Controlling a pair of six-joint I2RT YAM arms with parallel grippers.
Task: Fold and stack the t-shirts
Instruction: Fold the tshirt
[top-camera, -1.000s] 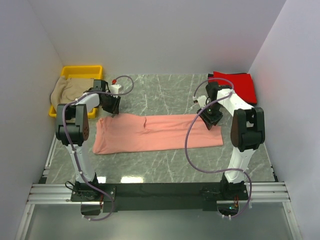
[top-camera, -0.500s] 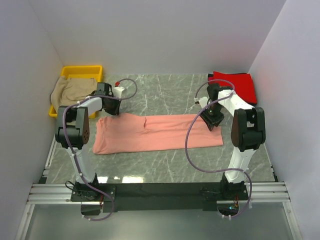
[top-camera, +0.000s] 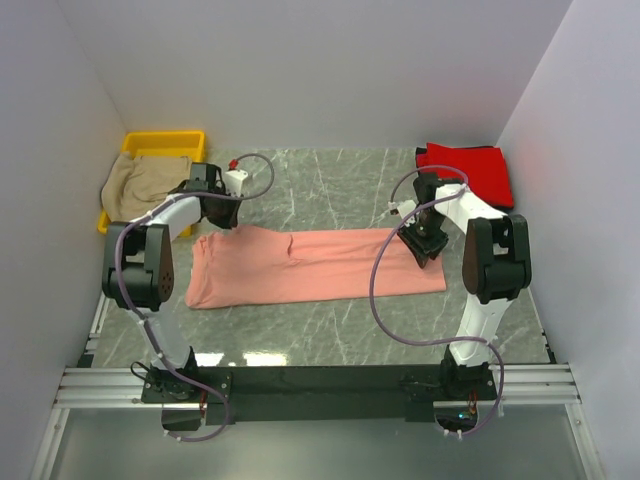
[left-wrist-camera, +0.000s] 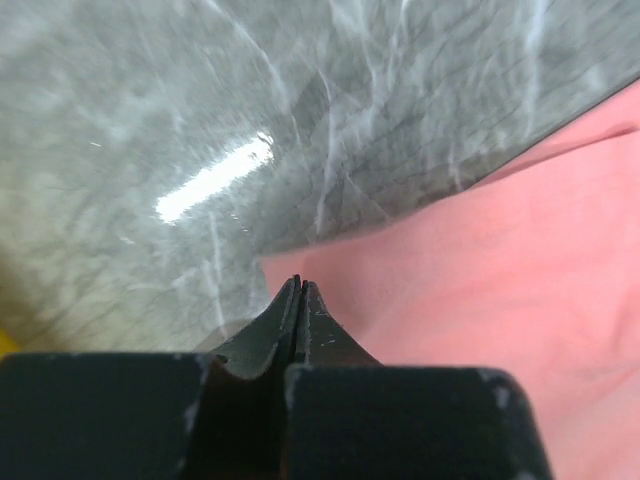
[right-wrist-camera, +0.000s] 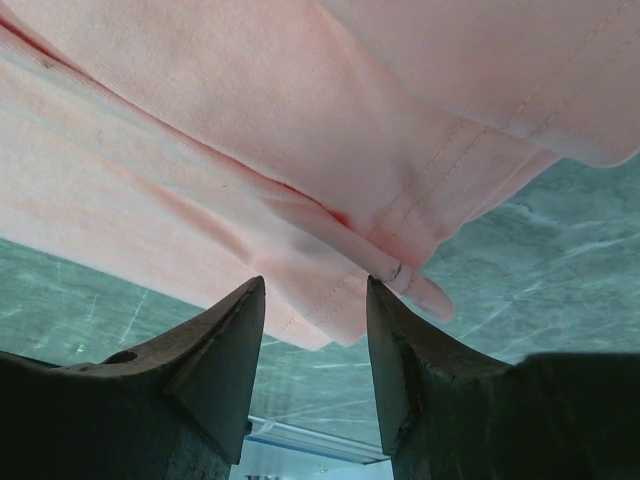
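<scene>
A salmon-pink t-shirt (top-camera: 315, 265) lies flat as a long folded strip across the marble table (top-camera: 330, 185). My left gripper (top-camera: 222, 222) is shut, its tips (left-wrist-camera: 298, 282) low at the shirt's far left corner (left-wrist-camera: 500, 250); no cloth shows between the pressed fingers. Open, my right gripper (top-camera: 425, 245) hovers at the shirt's far right corner, and the layered hem (right-wrist-camera: 250, 120) lies just ahead of its spread fingertips (right-wrist-camera: 315, 285). A folded red t-shirt (top-camera: 470, 165) rests at the back right. A beige t-shirt (top-camera: 140, 180) lies crumpled at the back left.
A yellow bin (top-camera: 165, 140) stands in the back left corner under and behind the beige shirt. White walls close in on both sides and the back. Cables loop from both arms over the table.
The left gripper's jaws have closed at the shirt's far left corner. The right gripper has edged slightly toward the shirt's right corner and stays open.
</scene>
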